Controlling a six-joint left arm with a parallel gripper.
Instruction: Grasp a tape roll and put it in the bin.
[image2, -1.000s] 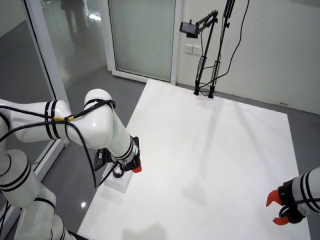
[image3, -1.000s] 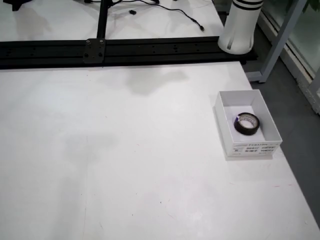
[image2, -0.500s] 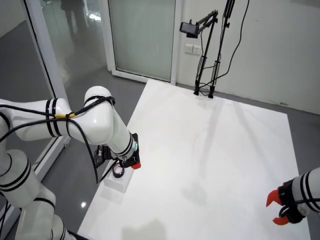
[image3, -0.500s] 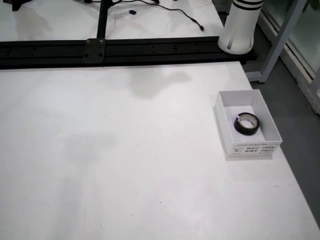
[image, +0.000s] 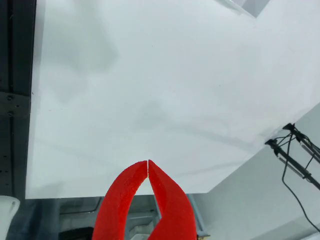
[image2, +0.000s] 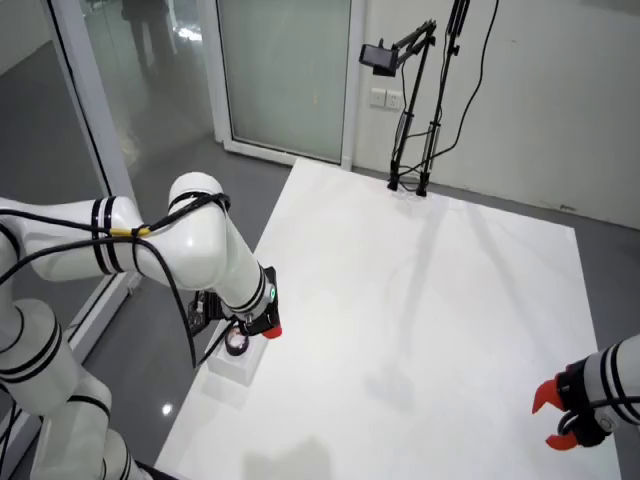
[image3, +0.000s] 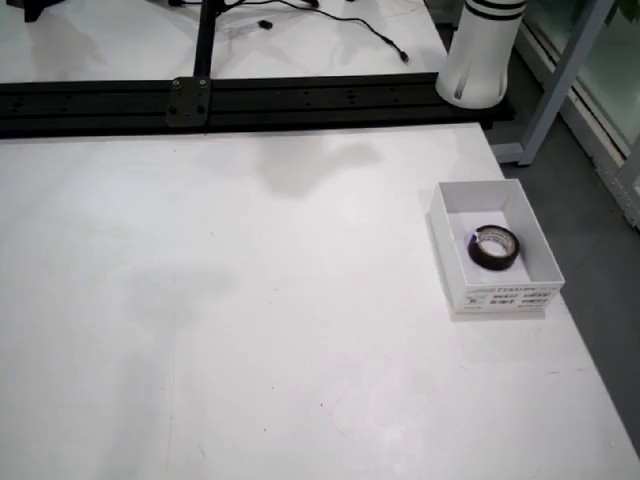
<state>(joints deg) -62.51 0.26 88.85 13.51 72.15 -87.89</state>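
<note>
In the view from above, a black tape roll (image3: 495, 247) lies flat inside the small white open-top bin (image3: 500, 297) near the table's right edge. The side view shows the same bin (image2: 232, 368) at the table's left edge, with the dark roll (image2: 237, 343) inside. My red gripper (image2: 270, 328) hangs just above and beside it on the white arm. In the view that rides on the gripper, the red fingers (image: 148, 162) meet at their tips with nothing between them, over the edge of the white table (image: 150, 75). That view does not show the bin clearly.
A second white arm with a red gripper (image2: 558, 418) sits at the lower right of the side view. A black camera stand (image2: 410, 150) stands at the table's far end. A black rail (image3: 300, 98) and a robot base (image3: 482, 60) border the table in the view from above.
</note>
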